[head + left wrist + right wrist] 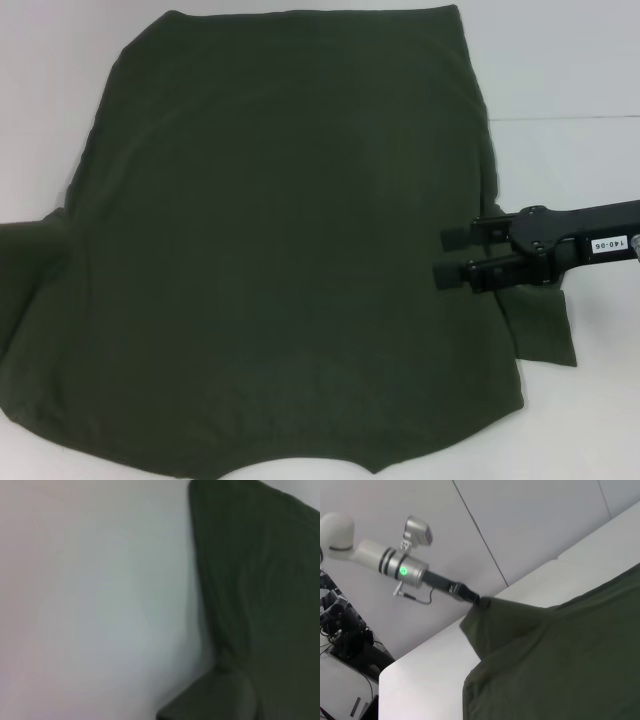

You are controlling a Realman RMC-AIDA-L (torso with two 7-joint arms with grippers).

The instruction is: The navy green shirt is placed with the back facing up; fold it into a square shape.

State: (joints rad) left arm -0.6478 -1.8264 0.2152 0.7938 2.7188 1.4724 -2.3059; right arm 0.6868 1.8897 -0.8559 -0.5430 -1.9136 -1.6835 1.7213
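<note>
- shirt (280,250) spread flat on white table (570,70), plain side up
- right claw (452,255) over shirt's right edge by the sleeve, fingers apart, nothing held
- left claw (476,600) pinched on lifted left sleeve, out past the table's left side

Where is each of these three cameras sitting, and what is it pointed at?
Head view: from the robot's head, down onto the shirt on the table; the right gripper shows, open.
Left wrist view: on the left arm, facing the table and the shirt's edge; no body visible.
Right wrist view: on the right arm, facing the left gripper lifting a sleeve.
All three share the shirt.
</note>
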